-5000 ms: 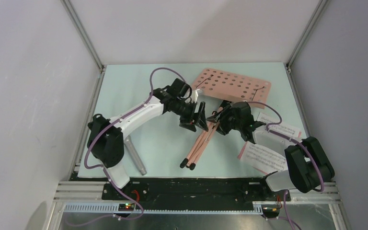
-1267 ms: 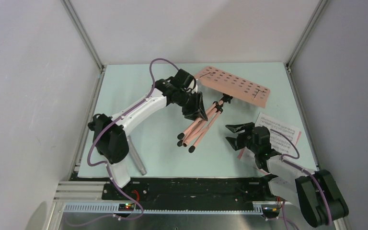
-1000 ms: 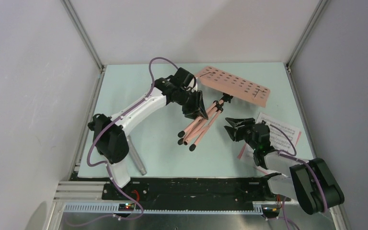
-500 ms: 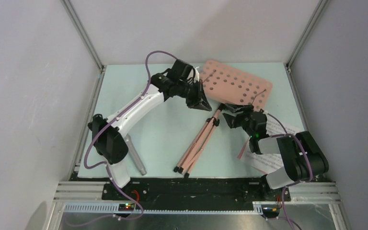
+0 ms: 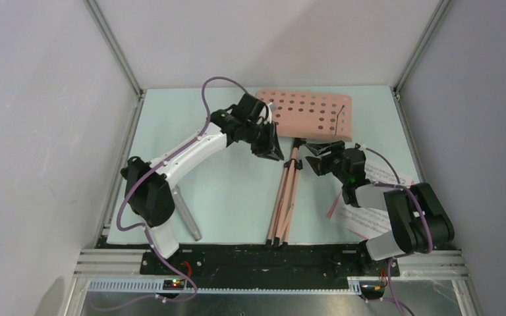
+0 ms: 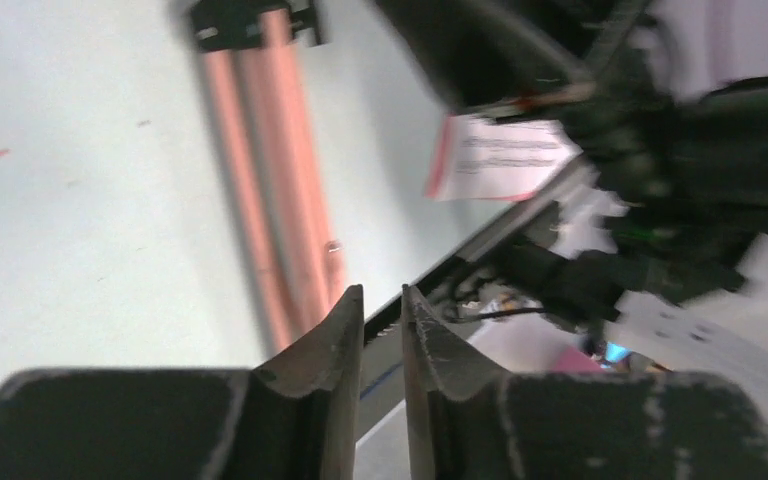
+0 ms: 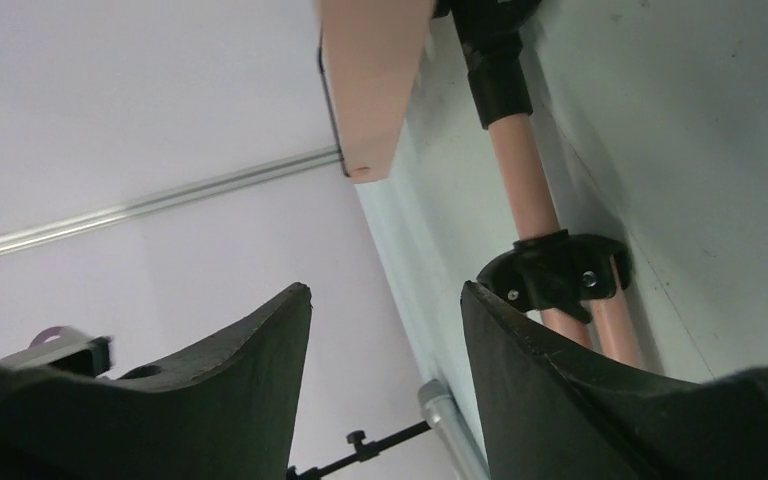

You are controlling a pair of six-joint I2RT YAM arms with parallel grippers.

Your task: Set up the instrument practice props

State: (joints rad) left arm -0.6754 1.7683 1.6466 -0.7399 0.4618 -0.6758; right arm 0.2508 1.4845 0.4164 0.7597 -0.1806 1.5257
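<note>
The salmon-pink music stand lies flat on the table, its perforated desk (image 5: pixel 306 115) at the back and its folded legs (image 5: pixel 283 204) pointing to the near edge. My left gripper (image 5: pixel 273 151) hovers just left of the pole's top; in the left wrist view its jaws (image 6: pixel 382 292) stand slightly apart with nothing between them, and the legs (image 6: pixel 270 200) lie beyond. My right gripper (image 5: pixel 313 158) is open beside the pole on its right, its fingers (image 7: pixel 385 287) empty next to the black collar (image 7: pixel 555 270). Sheet-music pages (image 5: pixel 369 217) lie at the right. A grey microphone (image 5: pixel 186 214) lies at the left.
The table (image 5: pixel 217 197) is walled by white panels with aluminium posts at the back corners. A black rail (image 5: pixel 257 260) runs along the near edge by the arm bases. A second page (image 5: pixel 387 176) lies under my right arm's cable.
The stand swung so its legs now point straight at the near edge and its desk lies flatter at the back. My left gripper shut, then parted slightly. My right gripper moved in to the pole.
</note>
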